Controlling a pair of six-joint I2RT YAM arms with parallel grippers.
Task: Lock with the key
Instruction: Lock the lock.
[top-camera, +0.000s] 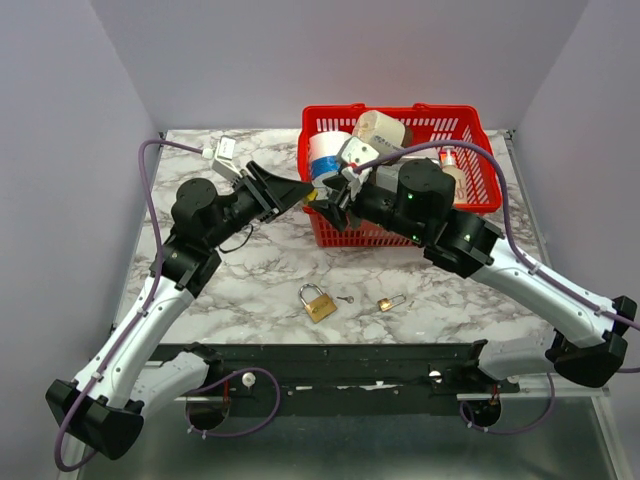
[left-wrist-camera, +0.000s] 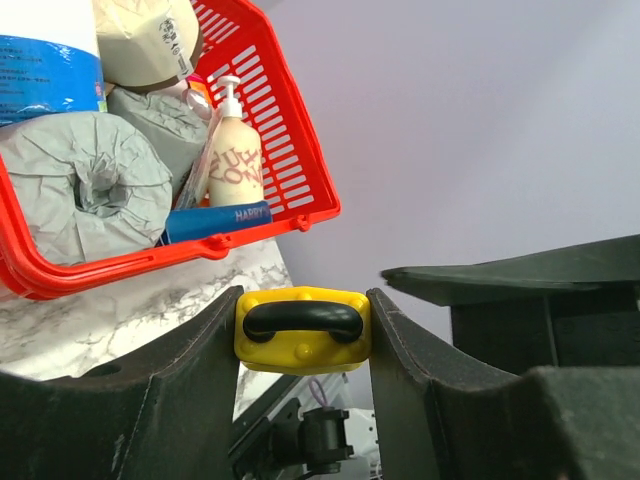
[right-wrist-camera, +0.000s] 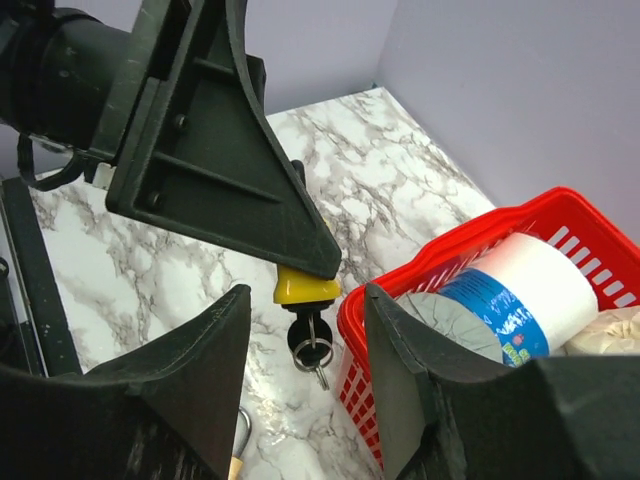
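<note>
My left gripper (top-camera: 303, 190) is shut on a yellow padlock (left-wrist-camera: 300, 345) with a black shackle (left-wrist-camera: 302, 318), and holds it in the air in front of the red basket. In the right wrist view the padlock (right-wrist-camera: 308, 288) sticks out below the left fingers (right-wrist-camera: 230, 190). A black-headed key (right-wrist-camera: 312, 338) with a ring of small keys (right-wrist-camera: 318, 354) hangs from its underside. My right gripper (right-wrist-camera: 307, 305) is open, its fingers on either side of the padlock and key without touching them. In the top view it (top-camera: 333, 207) sits close against the left gripper.
The red basket (top-camera: 470, 125) at the back holds paper rolls, a lotion bottle (left-wrist-camera: 236, 160) and other goods. On the marble table in front lie a brass padlock (top-camera: 318, 303), a small key (top-camera: 345, 299) and a smaller brass padlock (top-camera: 388, 302).
</note>
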